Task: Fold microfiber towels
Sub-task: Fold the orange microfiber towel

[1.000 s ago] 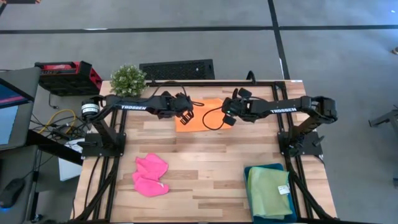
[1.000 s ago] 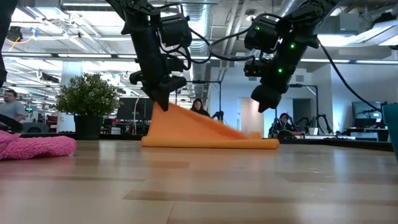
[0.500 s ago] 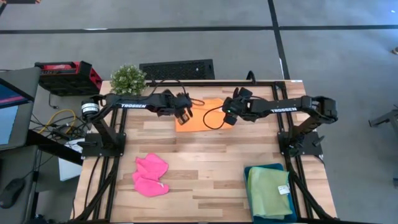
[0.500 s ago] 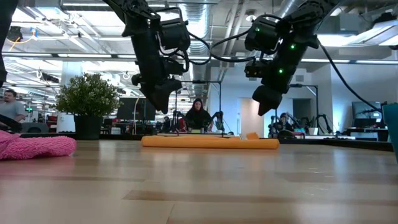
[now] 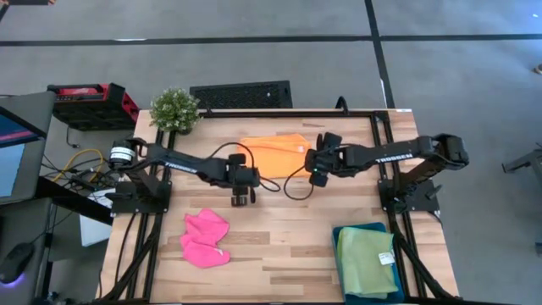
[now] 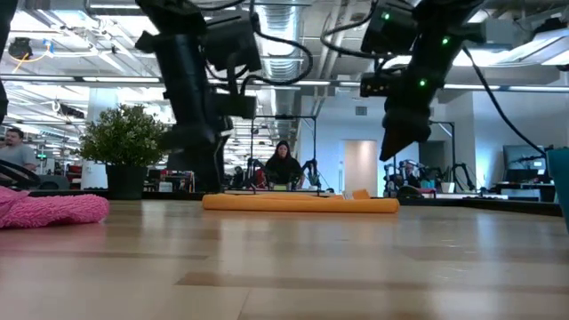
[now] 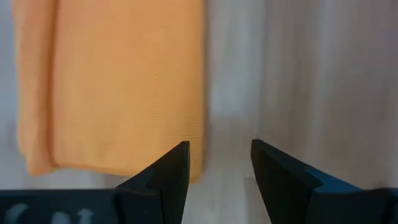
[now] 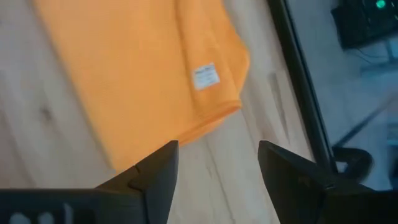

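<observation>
Both hands (image 5: 243, 199) (image 5: 313, 175) are spread and empty, so I'd pinch the orange towel's (image 5: 273, 153) 6 o'clock edge evenly before folding again.

A grey floor (image 5: 254, 51) crossed by dark lines fills the top of the high view, with a black grille-like mat (image 5: 241, 94) at upper centre, a red and black case (image 5: 89, 102) at upper left and a screen's corner (image 5: 17, 127) at the left edge. In the low view a light wooden table top (image 6: 284, 267) spans the bottom. Behind it lies an open hall with exposed ceiling pipes (image 6: 302, 27) at top centre, bright strip lights (image 6: 53, 53) at upper left, a potted plant (image 6: 124, 147) at left and seated people (image 6: 283, 164) at centre.
</observation>
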Robot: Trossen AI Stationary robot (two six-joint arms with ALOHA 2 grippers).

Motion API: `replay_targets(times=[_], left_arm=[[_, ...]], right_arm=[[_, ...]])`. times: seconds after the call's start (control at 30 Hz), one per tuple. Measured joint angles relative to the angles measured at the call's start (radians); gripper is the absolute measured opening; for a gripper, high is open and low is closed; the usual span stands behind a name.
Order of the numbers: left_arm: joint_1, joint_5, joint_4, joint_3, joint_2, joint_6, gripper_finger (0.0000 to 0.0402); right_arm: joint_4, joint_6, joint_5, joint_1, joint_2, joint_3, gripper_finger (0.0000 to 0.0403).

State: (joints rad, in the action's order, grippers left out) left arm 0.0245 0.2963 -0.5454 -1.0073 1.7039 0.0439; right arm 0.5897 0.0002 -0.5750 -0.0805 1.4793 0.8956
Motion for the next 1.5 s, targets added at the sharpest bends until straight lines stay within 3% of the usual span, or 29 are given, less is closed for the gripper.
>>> replay_targets(times=[0.23, 0.67, 0.8, 0.97, 1.13, 1.5], left_arm=[[0.007, 0.144, 0.136, 0.083, 0.001, 0.008, 0.0165], [0.066, 0.095, 0.202, 0.171, -0.004, -0.001, 0.0162], [0.066, 0.109, 0.206, 0.172, -0.002, -0.001, 0.012], [0.07, 0.119, 0.205, 0.173, 0.001, 0.008, 0.0017], [0.069, 0.114, 0.186, 0.129, 0.001, 0.031, 0.0006], [0.101, 0.061, 0.205, -0.06, 0.001, 0.336, 0.0001]], right_arm=[[0.003, 0.018, 0.004, 0.051, -0.01, 0.0, 0.0244], [0.011, 0.053, 0.003, 0.067, -0.01, 0.0, 0.0244], [0.018, 0.053, 0.003, 0.067, -0.01, 0.0, 0.0244], [0.056, 0.056, 0.0, 0.065, -0.033, 0.0, 0.0244], [0.096, 0.094, -0.001, 0.065, -0.114, 0.0, 0.0244], [0.14, 0.133, 0.001, 0.065, -0.245, 0.001, 0.0244]])
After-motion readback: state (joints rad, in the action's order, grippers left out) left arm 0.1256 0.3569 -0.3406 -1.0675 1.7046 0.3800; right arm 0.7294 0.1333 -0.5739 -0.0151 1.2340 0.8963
